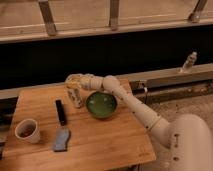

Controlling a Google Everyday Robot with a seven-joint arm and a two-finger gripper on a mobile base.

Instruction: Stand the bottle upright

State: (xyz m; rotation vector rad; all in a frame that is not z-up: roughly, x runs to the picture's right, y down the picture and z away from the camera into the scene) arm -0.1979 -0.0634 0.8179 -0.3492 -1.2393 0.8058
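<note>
Gripper: the gripper (74, 86) is at the far-left part of the tabletop (100, 145), its fingers pressed together on the bottle (76, 96).
Bottle: cream-white, it appears upright, just left of the green bowl (101, 104); whether its base touches the wood is hard to tell.
Arm: the white arm (130, 102) reaches from the near right, over the far side of the bowl.
Black bar: the black bar (60, 112) lies flat, left of the bottle.
Cup: the cup (27, 131) stands at the near left.
Blue cloth: the blue cloth (61, 139) lies near the bar's near end.
Clear bottle: the clear bottle (188, 62) stands on the far right ledge (170, 76).
</note>
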